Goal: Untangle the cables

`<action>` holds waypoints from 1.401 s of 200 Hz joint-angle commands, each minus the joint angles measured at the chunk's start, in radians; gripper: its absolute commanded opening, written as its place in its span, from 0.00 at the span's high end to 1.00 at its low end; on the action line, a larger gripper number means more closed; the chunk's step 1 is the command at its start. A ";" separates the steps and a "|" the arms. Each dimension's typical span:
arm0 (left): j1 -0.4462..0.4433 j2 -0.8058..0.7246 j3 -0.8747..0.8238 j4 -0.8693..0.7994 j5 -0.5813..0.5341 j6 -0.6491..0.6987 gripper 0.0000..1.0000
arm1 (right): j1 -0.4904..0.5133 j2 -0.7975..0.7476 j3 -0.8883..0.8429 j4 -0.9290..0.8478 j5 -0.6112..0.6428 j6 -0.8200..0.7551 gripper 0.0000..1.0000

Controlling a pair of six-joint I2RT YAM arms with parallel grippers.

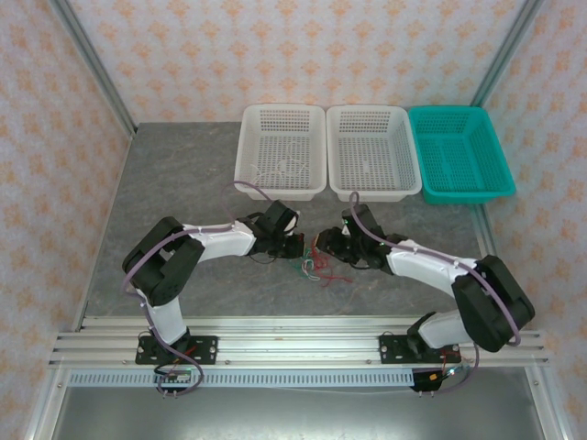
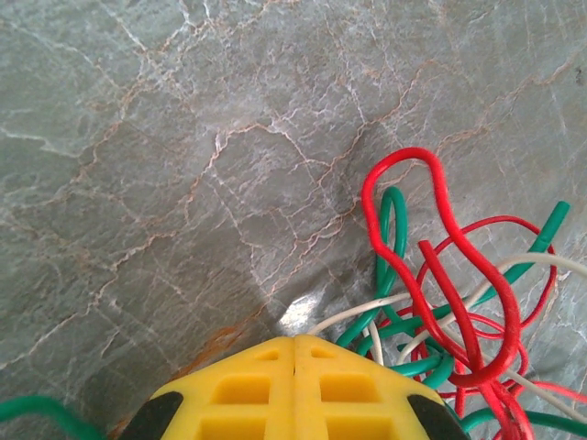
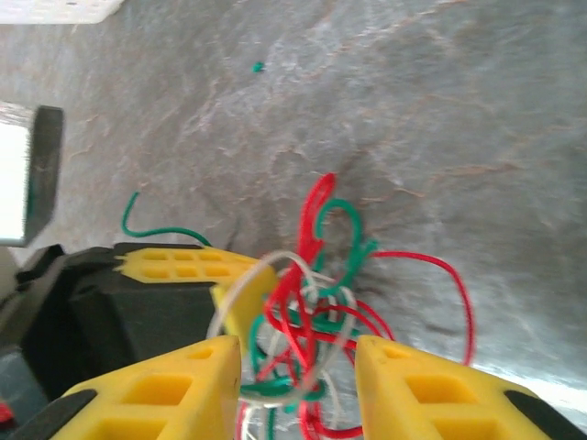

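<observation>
The cables (image 3: 298,321) are coloured red, green and white. The surface (image 2: 183,137) is coloured grey with thin pale lines. Two baskets (image 1: 275,190) are coloured white and a third basket (image 1: 470,191) green.

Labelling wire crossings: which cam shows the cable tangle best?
Left wrist: the cables lie sharp, with red, green and white loops traceable. Right wrist shows them blurred, inside the open right gripper. Top external: too small to trace.
</observation>
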 commanded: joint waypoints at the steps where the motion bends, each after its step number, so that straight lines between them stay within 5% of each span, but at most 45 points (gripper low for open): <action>1: -0.007 -0.023 -0.010 -0.022 -0.042 0.006 1.00 | -0.001 0.020 0.038 0.033 -0.053 -0.022 0.61; 61: -0.007 -0.029 -0.007 -0.028 -0.050 0.010 1.00 | -0.001 0.082 0.085 -0.021 0.018 -0.065 0.63; 101: -0.007 -0.039 -0.008 -0.052 -0.086 0.010 1.00 | -0.008 0.094 0.101 -0.085 0.111 -0.045 0.92; 134: 0.002 -0.043 -0.025 -0.100 -0.182 0.064 1.00 | -0.057 0.037 0.058 -0.096 0.138 -0.038 1.00; 237: 0.079 -0.084 -0.075 -0.083 -0.177 0.067 1.00 | -0.302 -0.283 -0.111 -0.123 0.138 0.002 1.00; 280: 0.077 -0.133 -0.083 -0.053 -0.144 0.055 1.00 | -0.277 -0.247 -0.155 0.089 -0.121 0.009 0.95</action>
